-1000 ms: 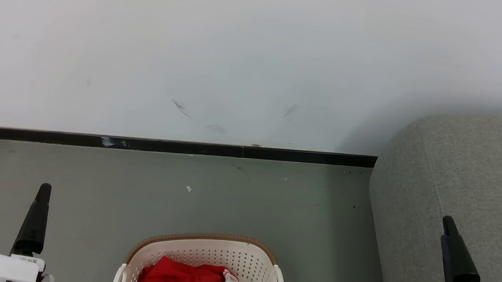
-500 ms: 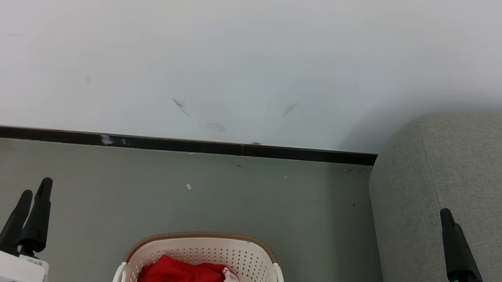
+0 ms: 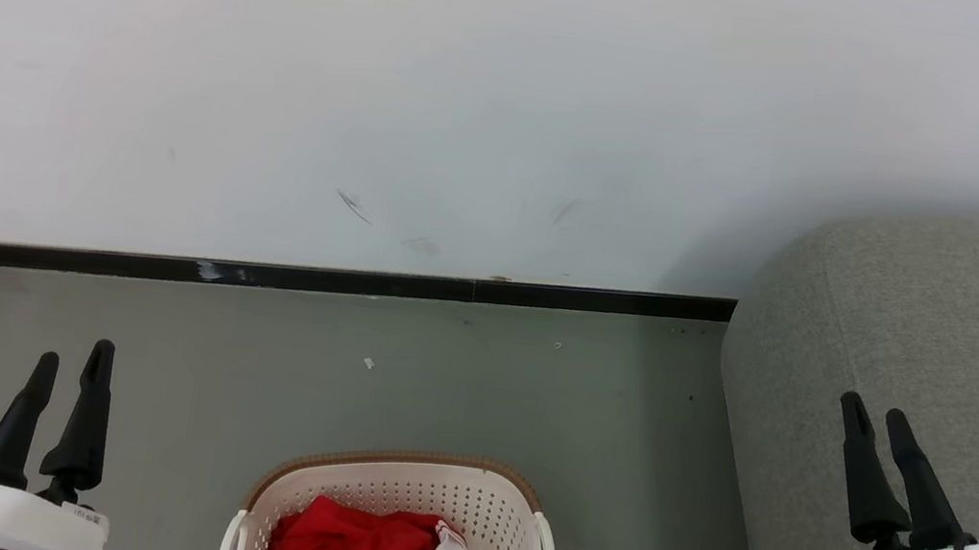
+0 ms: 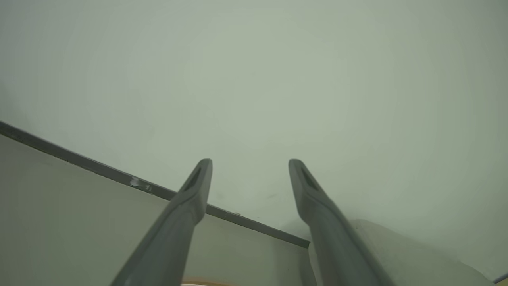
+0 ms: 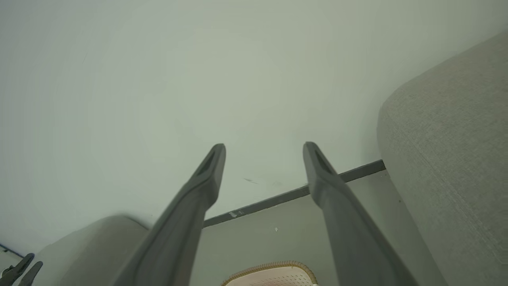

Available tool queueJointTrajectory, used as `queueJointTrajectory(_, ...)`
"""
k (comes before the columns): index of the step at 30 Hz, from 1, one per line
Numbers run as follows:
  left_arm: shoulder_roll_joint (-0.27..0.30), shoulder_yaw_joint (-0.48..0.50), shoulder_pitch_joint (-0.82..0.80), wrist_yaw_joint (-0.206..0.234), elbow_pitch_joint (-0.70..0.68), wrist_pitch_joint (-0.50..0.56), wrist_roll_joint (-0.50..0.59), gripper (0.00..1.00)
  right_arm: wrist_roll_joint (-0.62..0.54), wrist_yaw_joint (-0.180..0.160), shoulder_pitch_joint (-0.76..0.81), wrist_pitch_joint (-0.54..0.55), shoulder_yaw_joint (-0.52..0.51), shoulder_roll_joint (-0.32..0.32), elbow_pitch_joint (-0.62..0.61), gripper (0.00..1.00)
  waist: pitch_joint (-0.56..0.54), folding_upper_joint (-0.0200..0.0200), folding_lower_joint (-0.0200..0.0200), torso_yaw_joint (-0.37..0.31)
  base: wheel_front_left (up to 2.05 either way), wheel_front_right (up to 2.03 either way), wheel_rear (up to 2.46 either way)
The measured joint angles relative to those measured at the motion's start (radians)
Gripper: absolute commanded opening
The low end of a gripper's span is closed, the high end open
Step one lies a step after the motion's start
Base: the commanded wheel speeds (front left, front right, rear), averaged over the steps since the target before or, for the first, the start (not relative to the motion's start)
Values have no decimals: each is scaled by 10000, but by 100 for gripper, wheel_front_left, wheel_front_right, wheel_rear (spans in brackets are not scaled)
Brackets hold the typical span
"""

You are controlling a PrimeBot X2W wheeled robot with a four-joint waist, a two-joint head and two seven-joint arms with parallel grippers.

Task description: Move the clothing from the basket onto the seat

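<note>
Wall: a plain white painted wall is seen at the back, closed at the bottom by a thin black baseboard strip.
Floor: a smooth grey-green floor lies between the wall and the robot.
Seat: the large grey-green fabric sofa cushion with a rounded corner stands at the right side, well apart from the basket.
Basket: the cream-white perforated plastic laundry basket with a brown woven-look rim is placed on the floor, low in the middle of the head view, partly cut by the bottom edge.
Clothing: the crumpled red fabric with white panels lies inside the basket; no clear long axis can be read from the heap.
Left gripper: the left gripper is held wide and empty over the floor, fingers pointing to the wall.
Right gripper: the right gripper is also spread wide and empty, in front of the seat.
Relation: the clothing lies between both grippers, lower and nearer to the robot than the fingertips. The left gripper is judged nearer to it, so a reach inward to the right and down would be needed.
</note>
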Motion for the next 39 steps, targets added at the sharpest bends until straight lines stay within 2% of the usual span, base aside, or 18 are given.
queueJointTrajectory(13,382,-255,-177,113,-73,-454,2537,100,-2679,4,2,-324,-332,263,-288,100,14,0,0,87,0,0,0)
queueJointTrajectory(23,508,-301,-177,458,-75,-796,4276,100,-4725,4,23,-619,-593,397,-328,100,37,0,-1,60,0,0,0)
queueJointTrajectory(39,251,-217,-178,502,-54,-811,4533,100,-5202,4,30,-629,-719,702,-263,100,82,0,-2,54,0,0,0)
